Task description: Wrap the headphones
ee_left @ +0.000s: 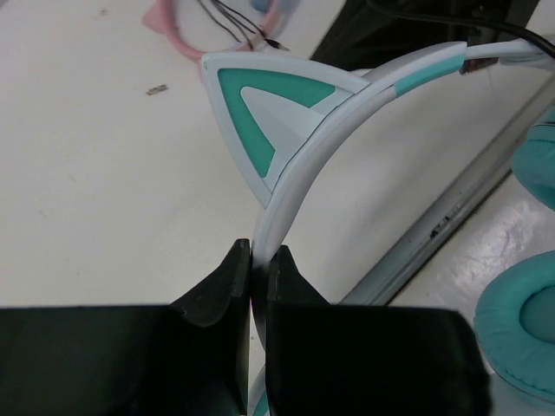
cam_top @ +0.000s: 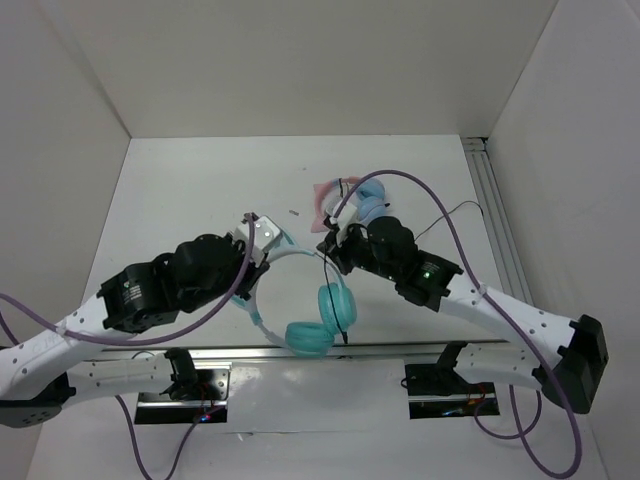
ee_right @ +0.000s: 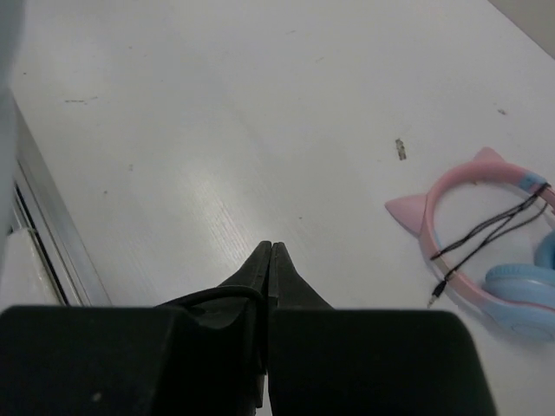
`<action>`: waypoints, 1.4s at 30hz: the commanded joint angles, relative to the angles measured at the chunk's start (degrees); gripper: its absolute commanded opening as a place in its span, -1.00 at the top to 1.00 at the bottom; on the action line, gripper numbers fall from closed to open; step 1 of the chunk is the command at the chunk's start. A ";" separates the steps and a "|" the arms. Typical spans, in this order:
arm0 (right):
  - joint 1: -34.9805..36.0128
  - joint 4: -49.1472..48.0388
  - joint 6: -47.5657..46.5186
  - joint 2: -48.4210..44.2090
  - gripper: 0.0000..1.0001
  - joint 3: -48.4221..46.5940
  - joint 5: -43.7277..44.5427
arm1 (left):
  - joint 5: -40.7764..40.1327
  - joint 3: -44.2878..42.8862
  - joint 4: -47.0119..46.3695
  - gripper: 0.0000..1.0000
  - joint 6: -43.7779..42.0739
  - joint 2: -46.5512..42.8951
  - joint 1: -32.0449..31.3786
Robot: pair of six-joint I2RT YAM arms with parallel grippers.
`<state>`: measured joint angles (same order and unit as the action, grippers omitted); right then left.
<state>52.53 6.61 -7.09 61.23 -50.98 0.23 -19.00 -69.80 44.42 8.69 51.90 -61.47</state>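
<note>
Mid-wrap: left claw clamps the headband, right claw pinches shut, seemingly on the cable, which next needs winding round the headband.

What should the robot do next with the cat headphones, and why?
Probably swing the right gripper over the headband, laying a loop of black cable. The left gripper is shut on the headband, holding it, and the right one seems to pinch the cable.
</note>
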 commanded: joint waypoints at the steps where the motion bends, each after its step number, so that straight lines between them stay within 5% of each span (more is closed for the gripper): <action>1: -4.54 -9.84 0.06 4.40 0.95 1.67 -13.22 | -8.12 -4.91 -8.65 1.00 5.10 -3.03 -0.67; 4: -7.88 -15.39 1.63 10.19 0.86 0.45 -22.27 | -12.27 -5.43 -10.23 1.00 7.83 -5.40 -0.67; 9: -12.18 -29.70 8.47 19.26 0.43 -1.48 -35.10 | -11.76 -5.43 -13.05 1.00 10.46 -7.87 -0.67; 14: -14.39 -42.63 16.57 29.09 0.35 -2.02 -44.87 | -13.59 -8.06 -13.05 1.00 14.24 -7.87 -0.67; 23: -15.62 -59.68 25.98 42.47 0.42 3.34 -48.65 | -33.45 -13.60 -11.39 1.00 24.26 -4.71 -0.67; 28: -15.62 -70.93 31.43 49.50 0.88 6.24 -48.66 | -39.00 -14.40 -10.06 1.00 27.25 -2.94 -0.67; 33: -13.60 -75.60 34.60 54.60 0.61 6.24 -48.66 | -41.82 -13.17 -9.18 1.00 29.98 -2.94 -0.67; 42: -9.12 -80.87 39.08 60.94 0.84 2.73 -44.98 | -46.64 -12.81 -3.13 1.00 36.92 -4.88 -0.67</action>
<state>42.06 -66.54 29.85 120.73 -46.61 -46.85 -60.88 -80.73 44.03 39.27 48.07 -62.00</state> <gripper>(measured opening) 0.094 0.152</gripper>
